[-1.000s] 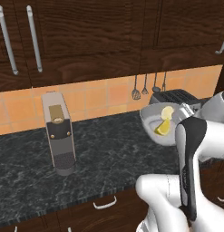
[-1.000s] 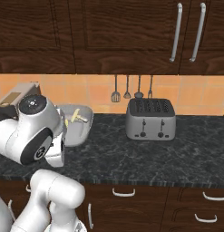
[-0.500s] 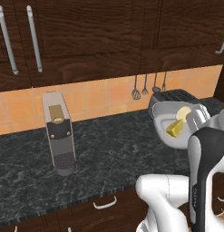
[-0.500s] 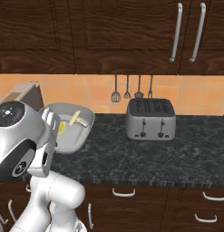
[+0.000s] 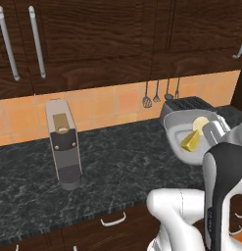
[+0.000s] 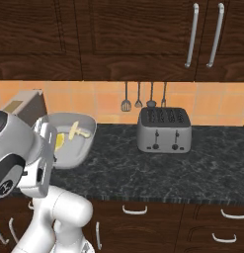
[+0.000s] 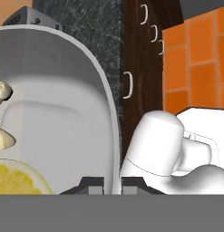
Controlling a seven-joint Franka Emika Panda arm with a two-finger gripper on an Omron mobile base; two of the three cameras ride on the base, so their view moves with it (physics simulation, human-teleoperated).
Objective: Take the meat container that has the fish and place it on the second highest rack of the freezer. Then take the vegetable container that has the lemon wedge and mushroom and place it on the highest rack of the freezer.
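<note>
— Hand view first: what is the gripper [image 7: 112, 183] doing?
— Its two dark fingertips [image 7: 93, 185] stand close together with the rim of the vegetable container [image 7: 63, 122] between them. The jaws are pinched narrow on that white wall, so the container is held by its edge.
— And what lies inside it, relative to the fingers?
— A lemon wedge [image 7: 20, 177] sits just beside the fingertips, inside the bowl. Pale mushroom [image 7: 2, 115] pieces lie a little farther in along the same side.
— Where does the container show from the base cameras?
— In the left base view the vegetable container [image 5: 183, 142] hangs in the air at the end of the arm, tilted so its hollow faces the camera, with the lemon wedge [image 5: 192, 141] low in it. A toaster [image 5: 183, 103] stands on the counter [image 5: 117, 162] just behind the container. In the right base view the container [image 6: 74, 143] is again off the counter, right at the hand, partly hidden by the white arm.
— Anything else near the hand?
— Hanging utensils [image 6: 144, 96] are on the tiled wall beyond the container. The toaster [image 6: 163, 129] stands on the counter to one side of it. A coffee machine [image 5: 63, 142] is well apart from the gripper, farther along the counter.
</note>
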